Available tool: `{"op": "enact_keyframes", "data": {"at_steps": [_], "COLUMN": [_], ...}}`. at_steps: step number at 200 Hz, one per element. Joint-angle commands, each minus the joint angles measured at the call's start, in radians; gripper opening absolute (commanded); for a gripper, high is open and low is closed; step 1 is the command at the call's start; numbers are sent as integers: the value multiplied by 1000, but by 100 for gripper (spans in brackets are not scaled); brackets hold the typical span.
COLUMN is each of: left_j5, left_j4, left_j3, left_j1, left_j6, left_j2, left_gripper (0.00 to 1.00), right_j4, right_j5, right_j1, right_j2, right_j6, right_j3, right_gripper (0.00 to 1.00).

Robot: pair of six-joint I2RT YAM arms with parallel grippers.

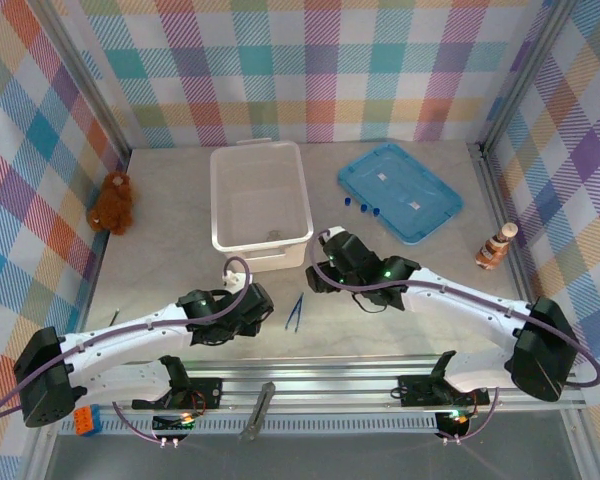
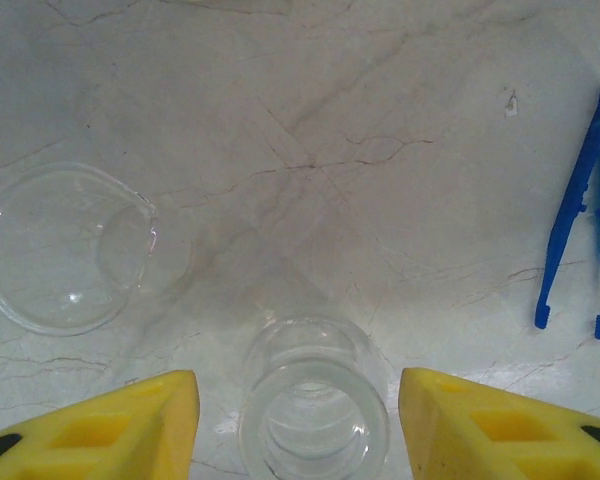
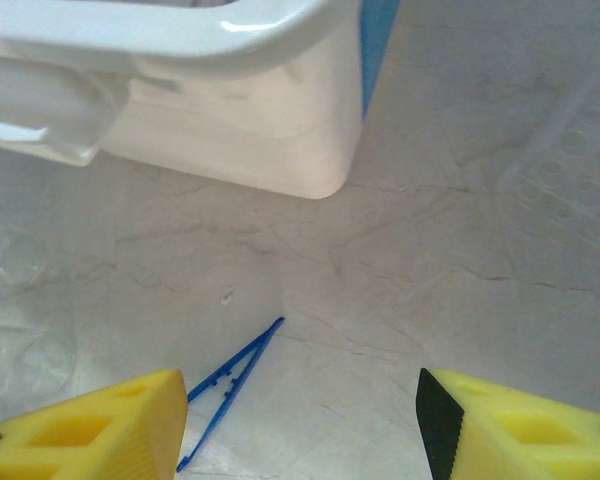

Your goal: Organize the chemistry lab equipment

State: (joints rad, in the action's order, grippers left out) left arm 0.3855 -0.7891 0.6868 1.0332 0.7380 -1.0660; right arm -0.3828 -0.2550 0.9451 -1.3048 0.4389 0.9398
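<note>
The white plastic bin (image 1: 260, 200) stands ahead of both claws. From the right wrist, its near corner sits ahead of the right claw (image 3: 300, 378) and a little to its left. The blue lid (image 1: 400, 190) lies flat on the table beyond the right claw, off to its right.

The right claw is released, with its yellow fingers spread and bare tabletop between them. The left claw (image 2: 295, 378) is also released. Its fingers stand on either side of a small clear glass beaker (image 2: 315, 420), with a gap showing on each side, so nothing is gripped.

A second clear glass vessel (image 2: 65, 250) rests ahead and to the left of the left claw. It may be a tipped beaker or the round flask; the glass is too faint to tell.

The blue tweezers (image 2: 572, 220) lie flat ahead and to the right of the left claw, and just ahead of the right claw's left finger. The blue-capped tubes (image 1: 363, 207) lie beyond the right claw, just beside the lid's near edge.
</note>
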Motion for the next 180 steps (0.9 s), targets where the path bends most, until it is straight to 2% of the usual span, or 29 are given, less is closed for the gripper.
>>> {"op": "enact_keyframes", "data": {"at_steps": [1,51,180], "left_j5": [-6,14,33], "left_j4": [22,30,-7], "left_j3": [-16,-31,12], "left_j1": [10,9,8], "left_j6": [14,19,3], "left_j2": [-13,-25,-11], "left_gripper": [55,51,27], "right_j4": [-2,-11,-20], "right_j5": [17,16,19], "right_j1": [20,30,32], "right_j2": [-22,-37,-35], "right_j6": [-35,-48,-64], "right_j3": [36,52,64], "right_gripper": [64,64,64]}}
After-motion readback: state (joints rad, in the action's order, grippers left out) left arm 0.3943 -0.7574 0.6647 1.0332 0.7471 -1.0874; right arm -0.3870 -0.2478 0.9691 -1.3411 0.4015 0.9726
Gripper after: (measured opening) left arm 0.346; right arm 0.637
